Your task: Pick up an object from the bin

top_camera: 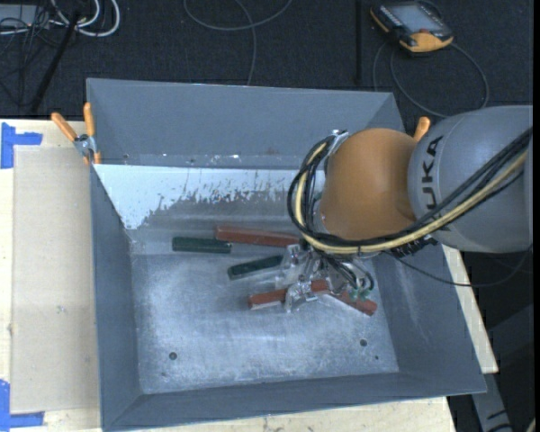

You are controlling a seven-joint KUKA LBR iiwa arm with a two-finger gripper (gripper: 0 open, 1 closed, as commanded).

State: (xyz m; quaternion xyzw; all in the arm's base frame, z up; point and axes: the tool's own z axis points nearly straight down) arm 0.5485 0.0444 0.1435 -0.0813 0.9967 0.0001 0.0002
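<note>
I have the gripper point(296, 288) low in the bin point(117, 331), hanging under the arm's orange cover point(369, 183), and I take every place from the gripper. It sits at the end of a short red-brown stick point(266, 301), which lies flat on the bin floor and runs out from the gripper towards the left. From this view I cannot tell whether the tool is open, closed, or gripping that stick; its metal parts and the stick's end run together.

Just up and left of the gripper lies a dark green stick point(256, 265), slightly tilted. Further up from the gripper a long red-brown stick point(254, 237) lies near the sloping back wall, and a second dark green stick point(201, 245) lies well to the left of the gripper. Just right of the gripper, partly under the arm, another red-brown stick point(358, 304) slants down.
</note>
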